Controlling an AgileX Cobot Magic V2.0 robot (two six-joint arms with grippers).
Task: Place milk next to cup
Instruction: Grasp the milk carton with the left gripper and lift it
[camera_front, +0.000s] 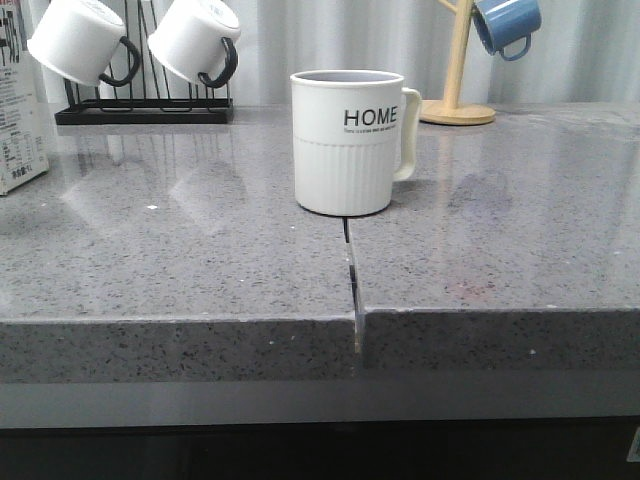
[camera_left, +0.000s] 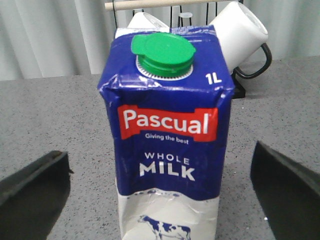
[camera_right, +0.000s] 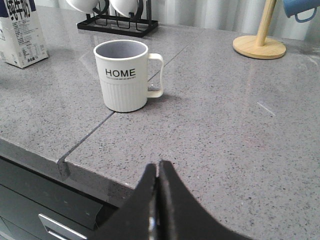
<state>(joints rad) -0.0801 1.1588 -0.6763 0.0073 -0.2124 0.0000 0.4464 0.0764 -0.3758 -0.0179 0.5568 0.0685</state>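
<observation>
Standing upright at the far left of the grey desk (camera_front: 180, 260), the milk (camera_front: 20, 115) is well apart from the cup (camera_front: 348, 142), which sits near the middle over the seam between the two slabs, handle to the right. The left gripper (camera_left: 160, 192) is spread wide, one finger on each side of the carton without touching it. The right gripper (camera_right: 158, 200) hangs over the near edge with its fingers pressed together, holding nothing. Far behind, white mugs (camera_front: 195, 40) hang on a black rack (camera_front: 145, 112) and a blue mug (camera_front: 507, 24) on a wooden stand (camera_front: 458, 100).
</observation>
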